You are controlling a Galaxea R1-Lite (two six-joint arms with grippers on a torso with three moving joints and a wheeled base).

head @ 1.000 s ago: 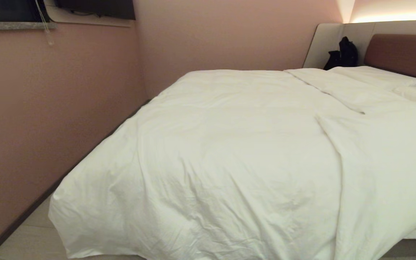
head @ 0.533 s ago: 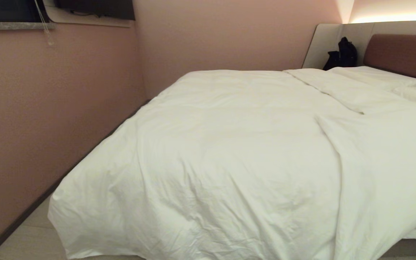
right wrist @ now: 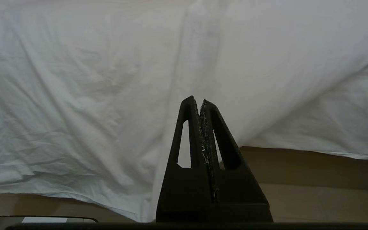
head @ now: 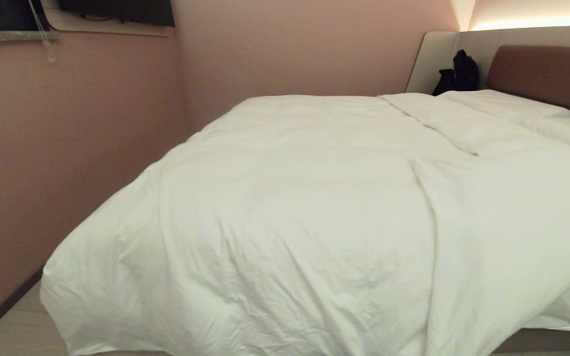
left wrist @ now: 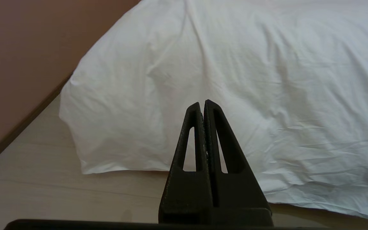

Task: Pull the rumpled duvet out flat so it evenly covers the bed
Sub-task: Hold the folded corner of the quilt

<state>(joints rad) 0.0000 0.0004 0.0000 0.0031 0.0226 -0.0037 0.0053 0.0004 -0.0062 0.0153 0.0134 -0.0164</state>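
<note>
Pink-walled room corner with a black bag as the landmark.

The black bag (head: 455, 72) slumps against a pale padded panel (head: 433, 59). Well off to its left runs the pink wall (head: 67, 148), meeting a second pink wall behind in a corner. Higher than the bag and far to its left sit a grey stone sill (head: 13, 36), a thin hanging cord (head: 42, 39) and a dark wall-mounted screen (head: 117, 11). Far below the bag, pale wood floor (left wrist: 27, 191) meets a dark skirting strip (head: 3, 309). A warm light strip (head: 532, 22) glows above it, to the right.
</note>
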